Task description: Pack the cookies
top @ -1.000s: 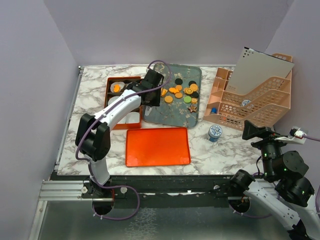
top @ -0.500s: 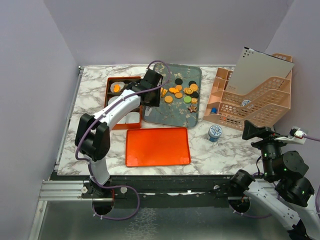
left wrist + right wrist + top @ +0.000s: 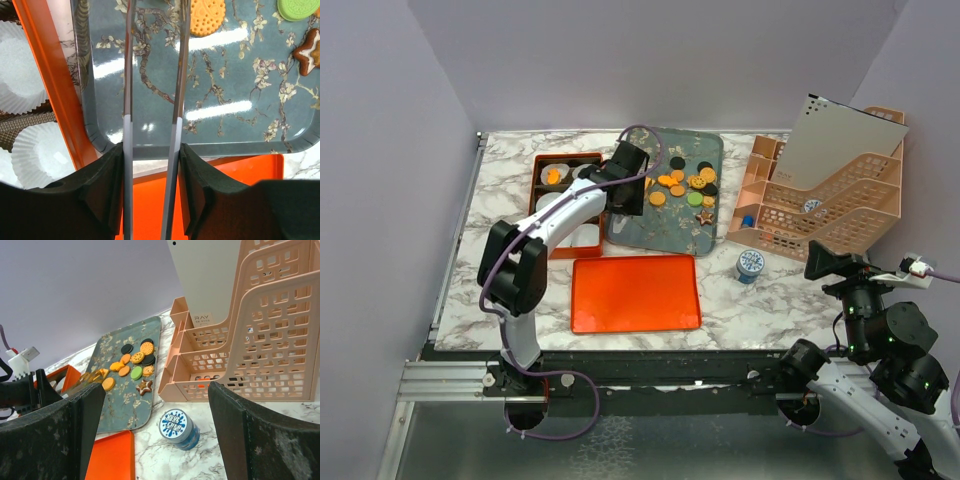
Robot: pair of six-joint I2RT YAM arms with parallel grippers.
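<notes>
Orange mostly, plus a few black ones, a green one and a brown star: the cookies (image 3: 682, 183) are bunched on the far right part of the blue floral tray (image 3: 660, 230), mid marble desk (image 3: 750, 300). Left gripper (image 3: 155, 60) hangs over the tray's left side, its long thin fingers (image 3: 128, 75) a narrow gap apart. The tips run off the top of the wrist view, so I can't tell if they're pinching anything. Just left of the tray sits the orange box (image 3: 534, 195) with white paper liners (image 3: 20, 75), and the orange lid (image 3: 635, 293) lies flat on the tray's near side. Right gripper (image 3: 155, 387) is off at the near right, spread wide with nothing in it. Little blue-and-white tin (image 3: 177, 427) stands by the peach file rack (image 3: 830, 200).
</notes>
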